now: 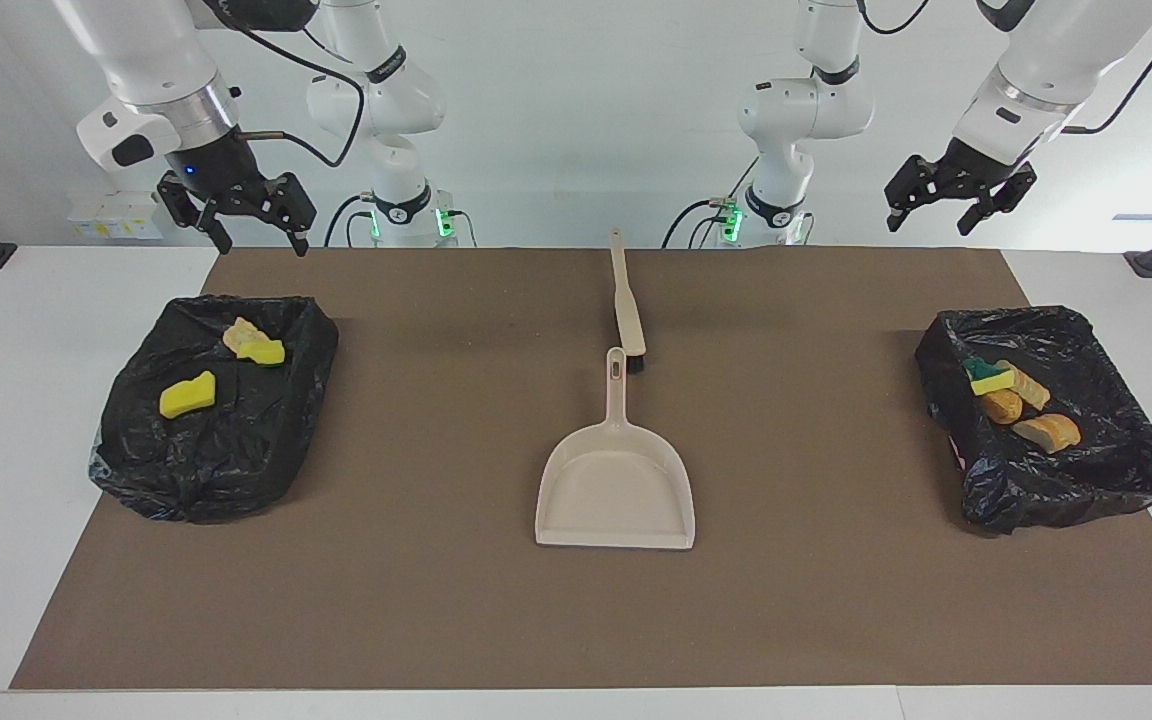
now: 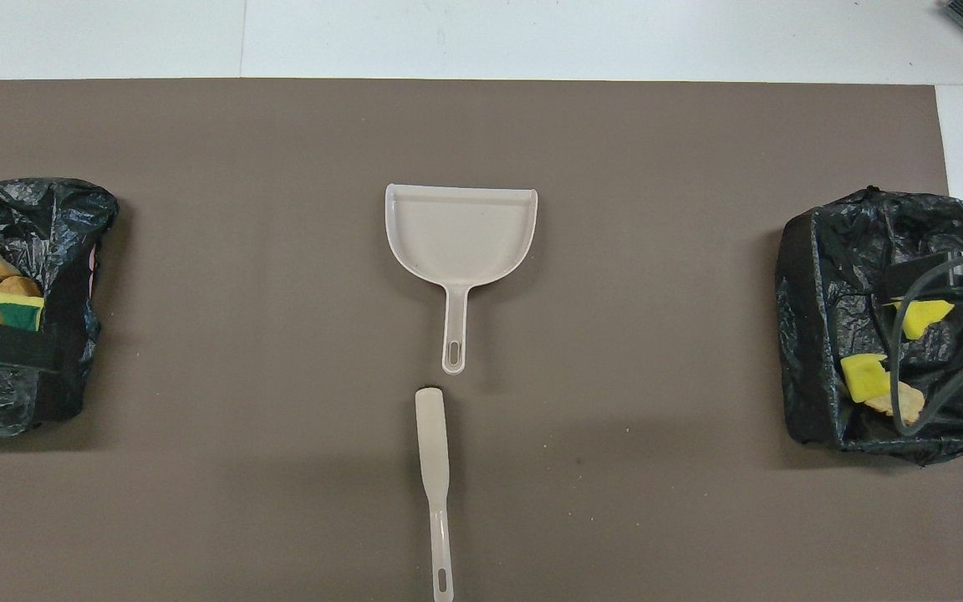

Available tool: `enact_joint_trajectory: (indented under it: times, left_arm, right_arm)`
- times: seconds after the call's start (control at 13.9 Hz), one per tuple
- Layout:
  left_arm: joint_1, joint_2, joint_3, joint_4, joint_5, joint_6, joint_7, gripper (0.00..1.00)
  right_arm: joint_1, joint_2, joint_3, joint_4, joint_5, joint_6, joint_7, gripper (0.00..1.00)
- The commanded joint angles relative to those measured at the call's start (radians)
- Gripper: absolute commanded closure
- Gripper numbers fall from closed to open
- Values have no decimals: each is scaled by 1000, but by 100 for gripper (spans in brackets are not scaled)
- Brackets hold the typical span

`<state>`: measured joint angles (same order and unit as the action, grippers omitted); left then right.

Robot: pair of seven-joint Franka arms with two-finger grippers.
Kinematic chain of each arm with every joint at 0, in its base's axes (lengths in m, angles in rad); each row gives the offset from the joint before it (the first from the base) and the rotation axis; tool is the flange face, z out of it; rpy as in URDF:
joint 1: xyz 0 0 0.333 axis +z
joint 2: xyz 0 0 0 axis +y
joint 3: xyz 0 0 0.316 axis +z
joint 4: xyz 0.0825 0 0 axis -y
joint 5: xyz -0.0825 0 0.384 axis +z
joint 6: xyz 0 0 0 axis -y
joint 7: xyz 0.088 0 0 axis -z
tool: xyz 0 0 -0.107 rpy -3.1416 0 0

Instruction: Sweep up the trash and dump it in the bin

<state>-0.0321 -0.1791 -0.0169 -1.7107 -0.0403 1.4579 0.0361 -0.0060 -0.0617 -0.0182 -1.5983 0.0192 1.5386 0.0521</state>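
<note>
The trash lies in two black bag-lined bins. The bin (image 1: 221, 455) (image 2: 812, 334) at the right arm's end holds a yellow sponge bit (image 1: 186, 394) and a tan chunk (image 1: 254, 342). The bin (image 1: 1056, 495) (image 2: 72, 251) at the left arm's end holds a green-and-yellow sponge (image 1: 988, 376) and orange-brown lumps (image 1: 1048, 432). A beige dustpan (image 1: 616, 490) (image 2: 461, 230) lies mid-mat with nothing in it, its handle toward the robots. The brush (image 1: 628, 310) (image 2: 434, 468) lies just nearer to the robots. My right gripper (image 1: 264, 245) hangs open over its bin. My left gripper (image 1: 928, 226) is raised high and open.
A brown mat (image 1: 436, 600) covers most of the white table. Both arm bases stand at the table's robot edge. Black posts stand at both ends of the table near that edge.
</note>
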Motion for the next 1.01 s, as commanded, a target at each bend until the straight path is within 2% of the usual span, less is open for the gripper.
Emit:
enact_joint_trajectory:
  times: [0.0, 0.93]
  left_arm:
    - [11, -8, -8, 5, 17, -15, 1, 0]
    - [21, -8, -9, 10, 19, -8, 2, 0]
  right_arm:
    - [-6, -26, 6, -31, 15, 15, 5, 0]
    - [-6, -26, 6, -32, 16, 15, 3, 0]
